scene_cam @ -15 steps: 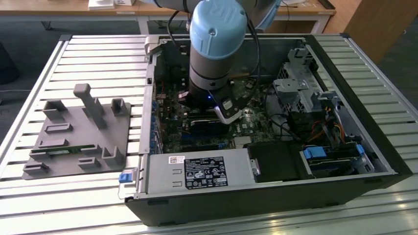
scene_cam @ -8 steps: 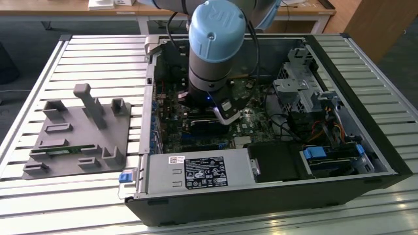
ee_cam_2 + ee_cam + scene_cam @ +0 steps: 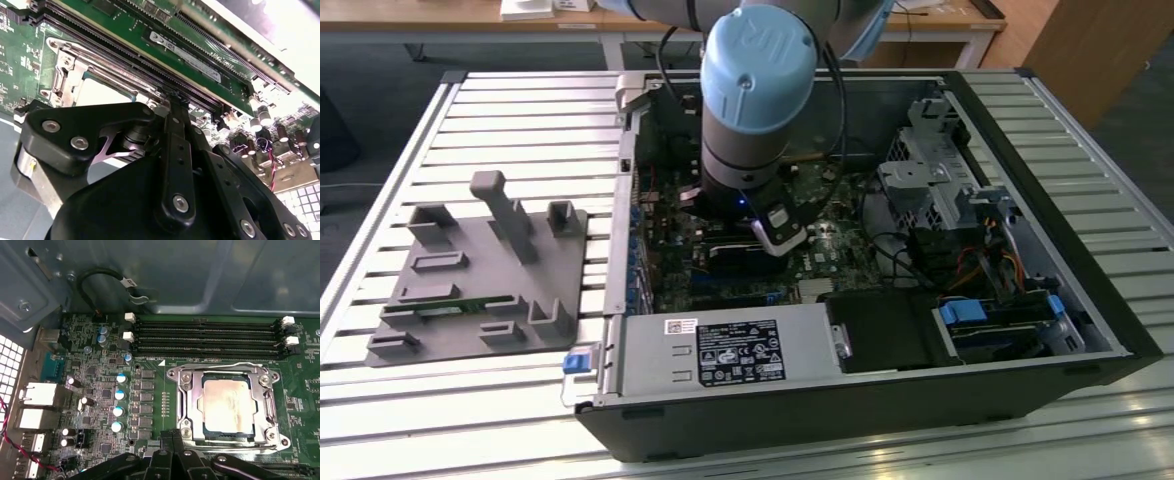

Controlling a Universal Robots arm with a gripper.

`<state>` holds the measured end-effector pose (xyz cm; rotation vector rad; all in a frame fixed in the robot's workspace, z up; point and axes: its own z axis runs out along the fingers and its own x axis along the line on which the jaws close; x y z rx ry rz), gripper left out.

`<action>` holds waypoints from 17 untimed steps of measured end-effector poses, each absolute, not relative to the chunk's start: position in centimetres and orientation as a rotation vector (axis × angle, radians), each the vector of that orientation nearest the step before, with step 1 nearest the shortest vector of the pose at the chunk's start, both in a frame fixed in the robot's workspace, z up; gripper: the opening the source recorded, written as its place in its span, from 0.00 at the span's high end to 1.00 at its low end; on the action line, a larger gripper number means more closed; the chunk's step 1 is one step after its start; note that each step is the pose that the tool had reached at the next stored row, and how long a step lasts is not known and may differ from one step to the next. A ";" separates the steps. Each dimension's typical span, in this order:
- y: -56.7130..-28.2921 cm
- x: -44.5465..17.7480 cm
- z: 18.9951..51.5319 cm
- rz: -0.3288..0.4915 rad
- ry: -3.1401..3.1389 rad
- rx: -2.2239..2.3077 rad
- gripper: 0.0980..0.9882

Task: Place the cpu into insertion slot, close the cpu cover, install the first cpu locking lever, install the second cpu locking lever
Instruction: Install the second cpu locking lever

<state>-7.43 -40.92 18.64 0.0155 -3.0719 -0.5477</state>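
The cpu [image 3: 227, 405] lies flat in the insertion slot [image 3: 220, 433] on the green motherboard, its pale silvery top showing. The cpu cover [image 3: 185, 400], a silver frame, is down around it. Thin metal lever rods [image 3: 220, 365] run along two opposite sides of the frame. My gripper [image 3: 172, 434] is shut with nothing between its fingers, just off one lever side of the socket. In the second wrist view the gripper [image 3: 174, 96] tip sits close to the end of a lever rod [image 3: 110, 67], beside the cpu [image 3: 97, 92]. The arm [image 3: 747, 100] reaches down into the open computer case.
Long black memory slots [image 3: 205, 337] run beside the socket, and capacitors [image 3: 119, 395] stand on another side. The case walls [image 3: 1067, 230], a drive cage [image 3: 934, 180] and the power supply [image 3: 720, 350] ring the board. A grey fixture [image 3: 480, 270] sits on the slatted table at the exterior view's left.
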 end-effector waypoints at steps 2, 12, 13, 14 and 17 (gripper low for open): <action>-40.9 -7.4 18.6 -0.549 -3.072 0.015 0.99; -40.9 -7.5 20.1 -0.550 -3.072 0.015 0.99; -40.9 -7.5 20.4 -0.549 -3.072 0.015 0.99; -40.9 -7.5 20.7 -0.550 -3.072 0.015 0.99; -40.9 -7.5 21.7 -0.549 -3.072 0.015 0.99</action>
